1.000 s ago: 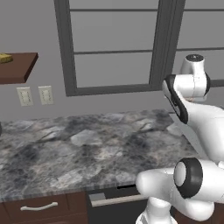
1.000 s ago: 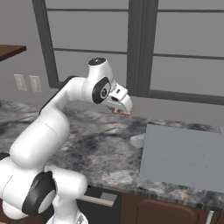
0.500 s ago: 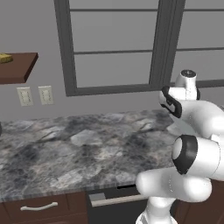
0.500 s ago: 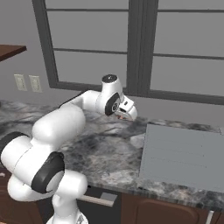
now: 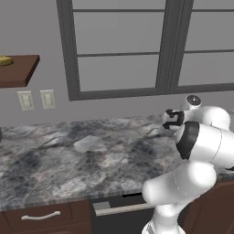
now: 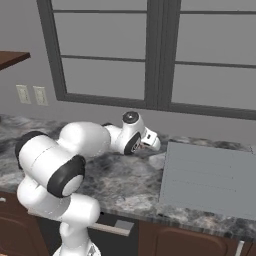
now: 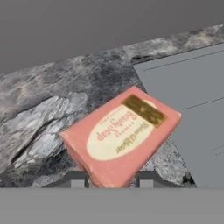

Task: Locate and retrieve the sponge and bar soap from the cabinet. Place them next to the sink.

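Gripper (image 7: 112, 178) clamped on bar soap (image 7: 120, 134) at frame center, low over counter (image 7: 48, 109); sink (image 7: 188, 96) at right; sponge (image 5: 5, 60) on the shelf.

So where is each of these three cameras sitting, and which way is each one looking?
Left base view: behind the arm's left, facing the counter, window and shelf with the sponge; white arm at lower right.
Right base view: behind its right, facing counter and sink; arm at lower left.
Hand view: on the hand, looking along the gripper shut on the bar soap above the counter beside the sink.
Shared: both base views show the same counter and window.
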